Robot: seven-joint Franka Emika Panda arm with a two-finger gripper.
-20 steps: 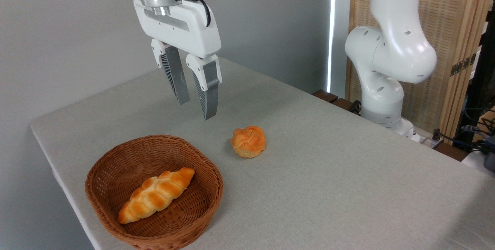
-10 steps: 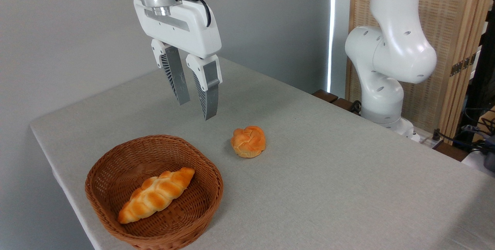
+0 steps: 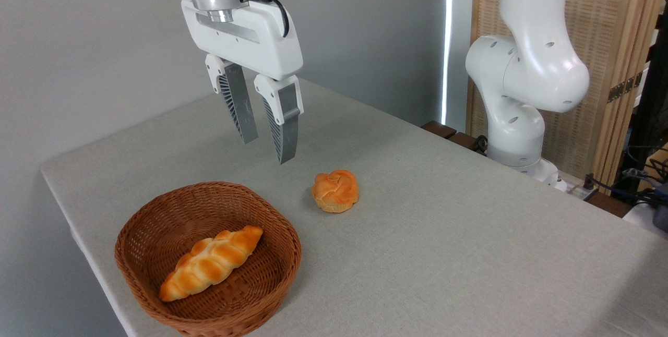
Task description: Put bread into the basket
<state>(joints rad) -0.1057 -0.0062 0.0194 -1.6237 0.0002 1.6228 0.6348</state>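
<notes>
Two breads are before me, but only one is my concern: the bun [image 3: 335, 191] sits alone on the bare counter [image 3: 469, 232], just beside the basket [image 3: 156, 232] and outside its rim, while the long loaf [image 3: 211, 262] lies already inside the basket, along its floor. My jaws [image 3: 269, 150] hang in the air, above the counter and up and to the left of the bun, touching nothing. They are parted wide and they carry nothing between them; I judge this gap is wider than the bun, so I would not need to spread them more before going down. I hold them pointing downward because the bun is low and round, and a grasp from the top on its two sides seems the most simple. The bun stands well clear of the basket wall, so there is room for one finger on each side. The loaf takes the front part of the basket, so I think the free place behind it, nearer to the bun, is where the bun should go. The task is not yet begun.
</notes>
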